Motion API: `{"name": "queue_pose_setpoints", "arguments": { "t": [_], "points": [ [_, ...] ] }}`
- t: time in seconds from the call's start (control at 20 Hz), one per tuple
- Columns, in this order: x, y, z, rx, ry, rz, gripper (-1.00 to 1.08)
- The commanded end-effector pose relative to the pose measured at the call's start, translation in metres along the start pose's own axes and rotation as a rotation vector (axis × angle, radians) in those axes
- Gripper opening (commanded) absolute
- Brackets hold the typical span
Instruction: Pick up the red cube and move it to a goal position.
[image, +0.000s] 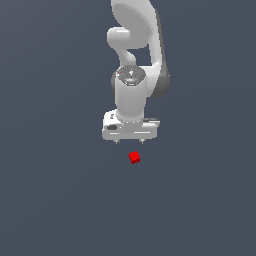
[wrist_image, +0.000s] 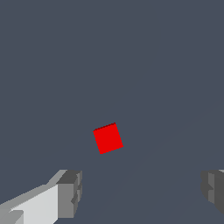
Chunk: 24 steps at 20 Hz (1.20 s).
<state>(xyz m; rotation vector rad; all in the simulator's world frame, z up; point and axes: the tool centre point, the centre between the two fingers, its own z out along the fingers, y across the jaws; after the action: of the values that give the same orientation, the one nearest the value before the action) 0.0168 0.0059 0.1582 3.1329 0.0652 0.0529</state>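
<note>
The red cube (image: 134, 158) is small and bright red and lies on the dark grey floor, just below the white gripper (image: 129, 142) in the exterior view. The gripper hangs from the white arm with its two short fingertips pointing down, spread wide and empty. It is apart from the cube. In the wrist view the cube (wrist_image: 108, 138) lies turned a little, in the middle of the picture, ahead of the two grey fingertips (wrist_image: 70, 193), which stand far apart, and the gripper (wrist_image: 142, 192) holds nothing.
The white arm (image: 135, 50) rises behind the gripper in the upper middle of the exterior view. The floor (image: 50, 190) is a plain dark grey surface all around.
</note>
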Motion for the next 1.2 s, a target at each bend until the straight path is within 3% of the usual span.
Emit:
{"name": "queue_pose_setpoints", "arguments": {
  "t": [0.0, 0.65, 1.15],
  "points": [
    [0.0, -0.003, 0.015, 0.002, -0.004, -0.032, 1.0],
    [0.0, -0.023, 0.119, 0.014, -0.027, -0.273, 1.0],
    [0.0, -0.028, 0.143, 0.014, -0.033, -0.329, 1.0]
  ]
}}
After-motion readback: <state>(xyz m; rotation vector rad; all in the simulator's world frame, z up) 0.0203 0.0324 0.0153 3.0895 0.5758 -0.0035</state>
